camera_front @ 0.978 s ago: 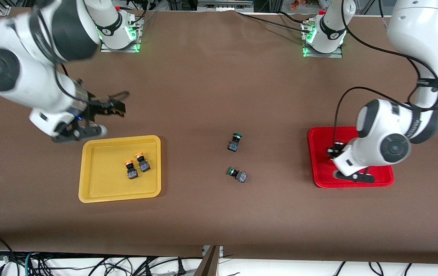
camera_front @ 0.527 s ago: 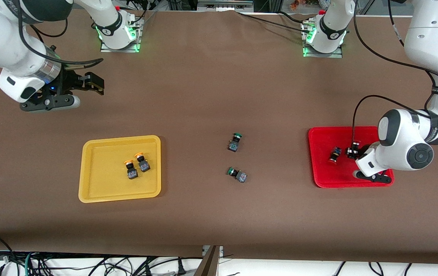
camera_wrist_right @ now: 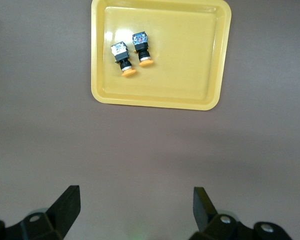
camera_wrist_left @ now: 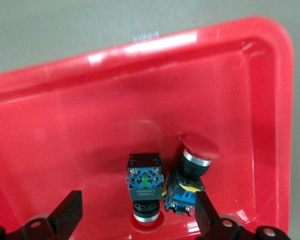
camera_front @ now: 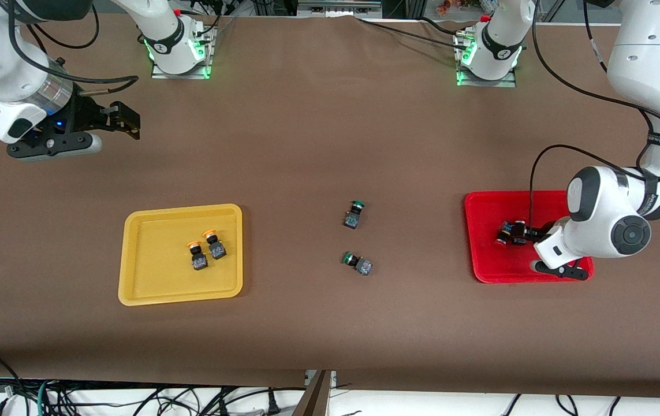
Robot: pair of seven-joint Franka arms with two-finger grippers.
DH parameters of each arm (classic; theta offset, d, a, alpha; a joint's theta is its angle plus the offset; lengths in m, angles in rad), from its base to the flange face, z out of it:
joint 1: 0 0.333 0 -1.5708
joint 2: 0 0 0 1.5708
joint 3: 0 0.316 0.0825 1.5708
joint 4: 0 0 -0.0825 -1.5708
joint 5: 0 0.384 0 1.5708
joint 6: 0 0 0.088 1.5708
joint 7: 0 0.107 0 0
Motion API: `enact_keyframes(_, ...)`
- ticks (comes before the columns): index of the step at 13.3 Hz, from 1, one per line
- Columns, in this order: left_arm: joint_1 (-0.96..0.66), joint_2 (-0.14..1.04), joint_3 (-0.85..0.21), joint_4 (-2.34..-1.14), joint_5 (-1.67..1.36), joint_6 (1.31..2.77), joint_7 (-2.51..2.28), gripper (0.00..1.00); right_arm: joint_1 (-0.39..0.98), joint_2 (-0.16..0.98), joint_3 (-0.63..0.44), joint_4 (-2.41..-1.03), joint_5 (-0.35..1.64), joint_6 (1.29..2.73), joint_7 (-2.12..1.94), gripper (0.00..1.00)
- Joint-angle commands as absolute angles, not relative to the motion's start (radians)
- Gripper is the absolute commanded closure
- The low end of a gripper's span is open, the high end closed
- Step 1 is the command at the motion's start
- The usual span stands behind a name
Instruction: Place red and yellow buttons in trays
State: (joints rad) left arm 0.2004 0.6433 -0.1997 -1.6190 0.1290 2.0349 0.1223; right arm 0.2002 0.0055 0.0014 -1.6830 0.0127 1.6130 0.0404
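front view: the yellow tray (camera_front: pixel 133 277) lies toward the right arm's end of the table with two yellow buttons (camera_front: pixel 205 247) lying side by side in it. the red tray (camera_front: pixel 483 242) lies toward the left arm's end, with two red buttons (camera_front: pixel 509 232) touching each other inside. two green buttons (camera_front: pixel 355 238) lie on the brown table (camera_front: pixel 306 144) between the trays. the left gripper (camera_front: pixel 529 233) is low over the red tray, just beside the red buttons. the right gripper (camera_front: pixel 125 118) hangs over bare table, well apart from the yellow tray.

left wrist view: the fingers (camera_wrist_left: pixel 67 212) are spread wide, nothing gripped; both red buttons (camera_wrist_left: pixel 165 182) lie between them in the tray (camera_wrist_left: pixel 65 115).

right wrist view: the fingers (camera_wrist_right: pixel 67 205) stand wide apart and empty, high above bare table, with the yellow tray (camera_wrist_right: pixel 200 65) and its buttons (camera_wrist_right: pixel 131 52) beyond them.
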Motion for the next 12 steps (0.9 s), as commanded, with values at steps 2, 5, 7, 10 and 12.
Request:
enact_keyframes(2, 0.212, 0.530, -0.206, -1.528, 0.160, 1.942, 0.129, 0.00, 0.178, 0.017, 0.023, -1.626, -0.015, 1.609, 0.034, 0.00)
enact_keyframes(5, 0.251, 0.413, -0.215, -1.430, 0.124, 1.885, 0.126, 0.00, 0.186, 0.024, 0.023, -1.592, -0.080, 1.608, 0.038, 0.00)
enact_keyframes(7, 0.255, 0.365, -0.209, -1.317, 0.057, 1.795, 0.106, 0.00, 0.183, 0.025, 0.023, -1.563, -0.118, 1.609, 0.029, 0.00)
enact_keyframes(10, 0.242, 0.341, -0.218, -1.253, 0.069, 1.630, 0.095, 0.00, 0.184, 0.028, 0.023, -1.555, -0.129, 1.617, 0.044, 0.00)
enact_keyframes(12, 0.248, 0.293, -0.213, -1.262, 0.055, 1.518, 0.097, 0.00, 0.181, 0.053, 0.023, -1.552, -0.123, 1.617, 0.040, 0.00)
